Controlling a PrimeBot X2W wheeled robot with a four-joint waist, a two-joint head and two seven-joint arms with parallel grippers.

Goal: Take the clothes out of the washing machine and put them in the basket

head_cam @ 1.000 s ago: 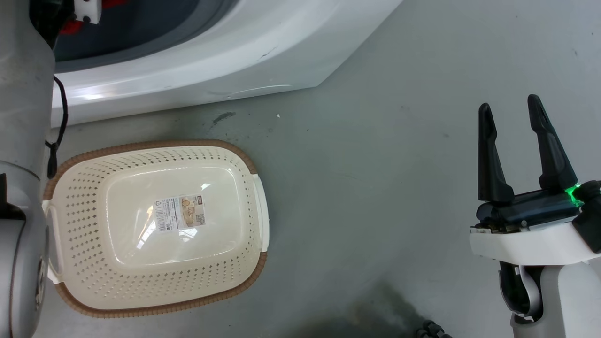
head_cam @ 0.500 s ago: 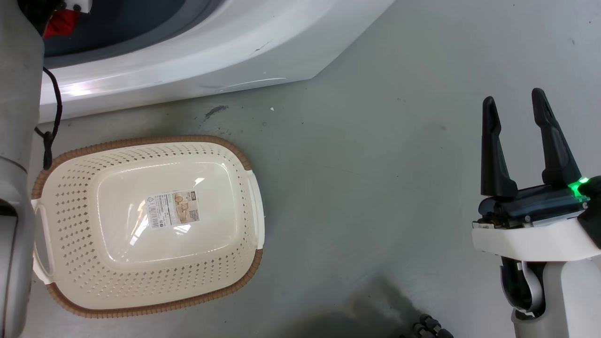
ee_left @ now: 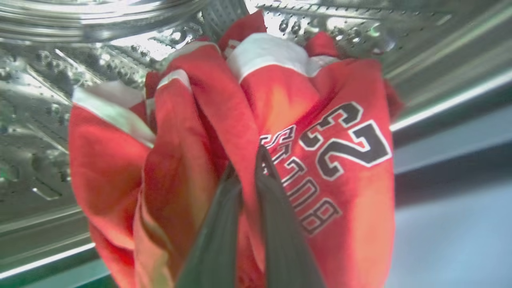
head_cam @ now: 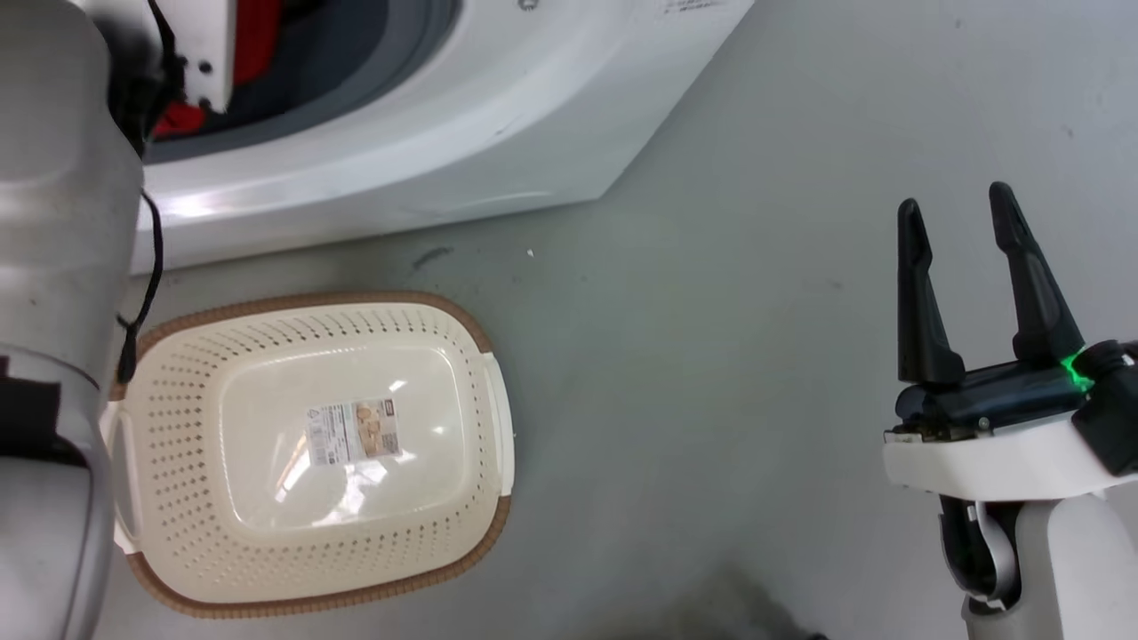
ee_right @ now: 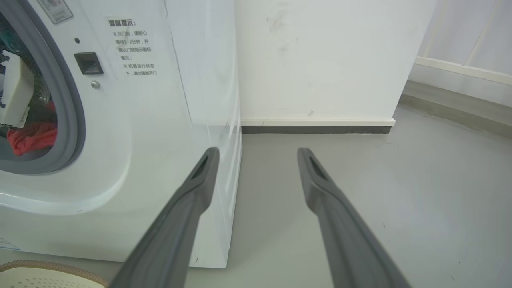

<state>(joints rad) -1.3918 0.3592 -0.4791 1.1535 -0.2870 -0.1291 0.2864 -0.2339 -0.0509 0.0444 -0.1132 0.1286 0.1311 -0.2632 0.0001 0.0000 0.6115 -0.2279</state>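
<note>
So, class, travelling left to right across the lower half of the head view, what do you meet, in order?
Pale left forearm → cream basket → bare grey floor → right gripper, fingers apart.

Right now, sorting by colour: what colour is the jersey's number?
Black number, white-edged; best in left wrist view.

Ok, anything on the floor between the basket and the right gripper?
No, head view shows bare grey floor between the basket and the right gripper.
</note>
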